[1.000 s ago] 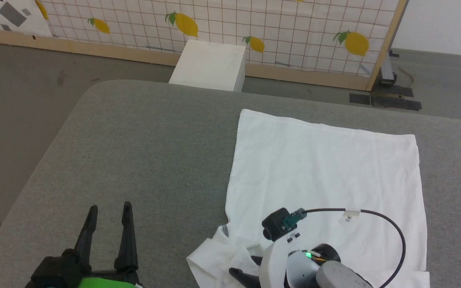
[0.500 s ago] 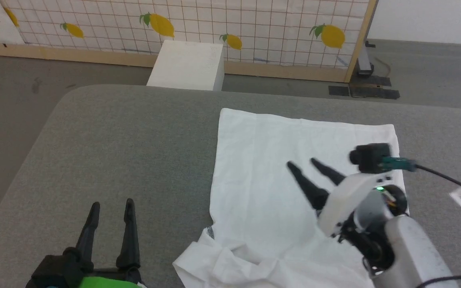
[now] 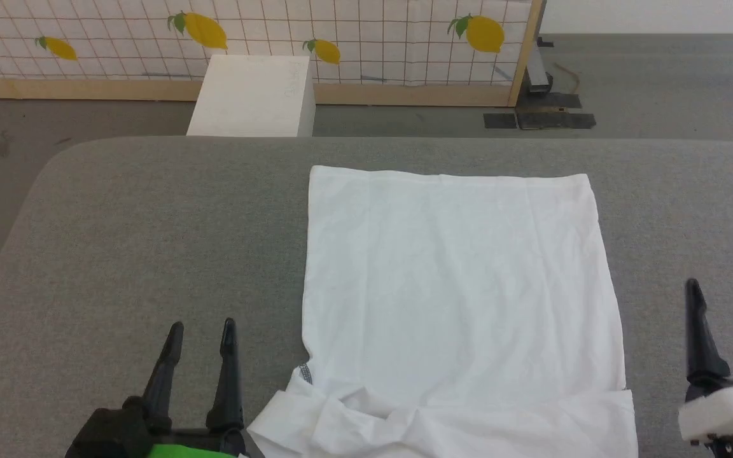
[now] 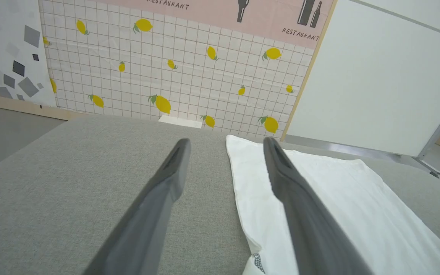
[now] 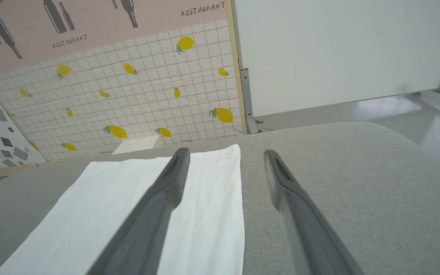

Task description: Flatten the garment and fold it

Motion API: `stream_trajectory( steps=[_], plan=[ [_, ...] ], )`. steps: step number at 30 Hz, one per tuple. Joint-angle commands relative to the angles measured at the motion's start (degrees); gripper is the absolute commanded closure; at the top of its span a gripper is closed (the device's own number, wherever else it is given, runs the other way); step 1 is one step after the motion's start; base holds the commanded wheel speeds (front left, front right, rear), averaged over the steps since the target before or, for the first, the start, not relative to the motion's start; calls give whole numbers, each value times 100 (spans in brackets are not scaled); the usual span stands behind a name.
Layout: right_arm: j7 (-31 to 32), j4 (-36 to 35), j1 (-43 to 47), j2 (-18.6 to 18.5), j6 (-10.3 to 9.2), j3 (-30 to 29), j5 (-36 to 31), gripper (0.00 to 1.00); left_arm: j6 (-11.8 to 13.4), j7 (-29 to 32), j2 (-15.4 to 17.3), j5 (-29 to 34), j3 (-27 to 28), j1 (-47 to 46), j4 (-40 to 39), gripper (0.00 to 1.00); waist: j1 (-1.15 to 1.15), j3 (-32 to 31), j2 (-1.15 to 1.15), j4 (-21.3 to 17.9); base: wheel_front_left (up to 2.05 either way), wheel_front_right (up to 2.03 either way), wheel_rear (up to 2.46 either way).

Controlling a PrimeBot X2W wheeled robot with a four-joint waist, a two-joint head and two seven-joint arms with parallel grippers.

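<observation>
**Nearly flat, with both my pincers empty**

Plainly, the white shirt lay spread on the grey padded table, right of centre. Its far edge was straight and its broad middle smooth. Along the edge nearest me the cloth was bunched into soft folds, and a bit of grey zigzag stitching showed at the near left corner.

My left pincer stood with its fingers spread, holding nothing, over bare table just beside that rumpled corner. My right pincer was spread wide too and empty. It sat off the shirt's right edge, clear of the cloth. A white box stood on the floor beyond the table, well apart from the work.

I judged the flattening largely done, with only the near edge needing attention before any fold. The next move seemed to call for both pincers to come in low at the near corners, pinch only the thin top layers, and draw the bunched cloth out straight. Too deep a pinch could drag the smooth part out of shape.
</observation>
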Motion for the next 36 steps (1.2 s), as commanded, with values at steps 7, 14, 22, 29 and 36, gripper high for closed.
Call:
stream_trajectory(
  steps=[7, 14, 22, 29, 36],
  plan=[
    [-772, 268, 622, 3, -8, -180, 179, 0, -101, -64, -143, 142, 66, 251, 169, 0, 0, -37, 0, -154, 0, 0, 0],
    [-946, 262, 555, 3, -8, -107, 193, 0, -219, 28, 13, 215, 150, 29, 178, 0, 0, 32, 0, -194, 0, 0, 0],
    [-957, -34, 260, 3, -8, -106, 209, 0, -689, 1130, 602, 127, 229, -1623, 18, 0, 0, 601, 0, -243, 0, 0, 0],
    [-990, -154, -9, 3, -8, -71, 241, 0, -1245, 2354, 922, -144, 141, -3745, 714, 0, 0, 1266, 0, -303, 0, 0, 0],
    [-1016, -192, -391, 3, -8, 26, 271, 0, -1538, 3600, 1032, -407, -39, -5508, 1786, 0, 0, 1996, 0, -497, 0, 0, 0]
  ],
)
